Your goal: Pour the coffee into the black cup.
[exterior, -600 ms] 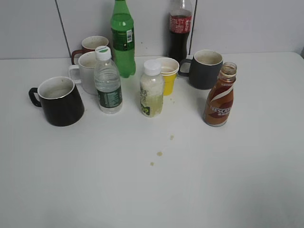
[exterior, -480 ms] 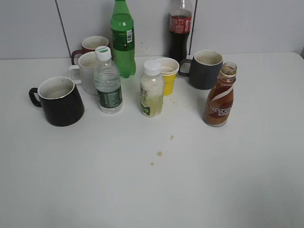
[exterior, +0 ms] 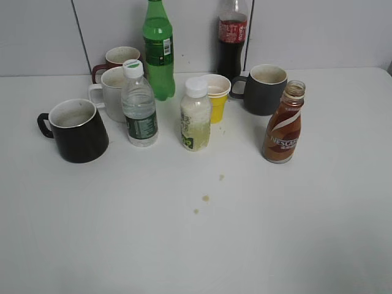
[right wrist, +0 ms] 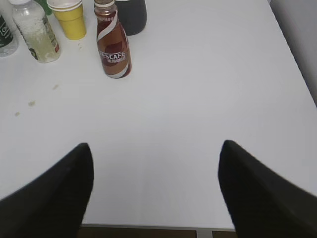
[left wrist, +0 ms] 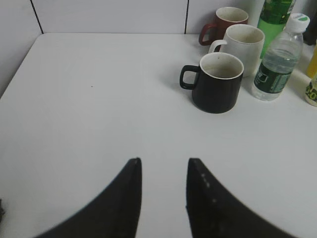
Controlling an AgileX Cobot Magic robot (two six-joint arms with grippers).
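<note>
The coffee [exterior: 283, 125], a small brown capless NESCAFE bottle, stands upright at the table's right; it also shows in the right wrist view [right wrist: 112, 47]. The black cup [exterior: 76, 130], glossy with a whitish inside and its handle to the left, stands at the left; it also shows in the left wrist view [left wrist: 218, 82]. My left gripper [left wrist: 163, 163] is open and empty, over bare table well short of the cup. My right gripper [right wrist: 156, 148] is wide open and empty, near the table's front edge, well short of the coffee. Neither gripper shows in the exterior view.
Between cup and coffee stand a clear water bottle [exterior: 139, 105], a white-capped pale-liquid bottle [exterior: 195, 116] and a yellow paper cup [exterior: 215, 95]. Behind are a white mug [exterior: 112, 93], a maroon mug [exterior: 116, 58], a green bottle [exterior: 158, 49], a cola bottle [exterior: 232, 40] and a dark grey mug [exterior: 264, 89]. Small brown drips [exterior: 206, 198] mark the table.
</note>
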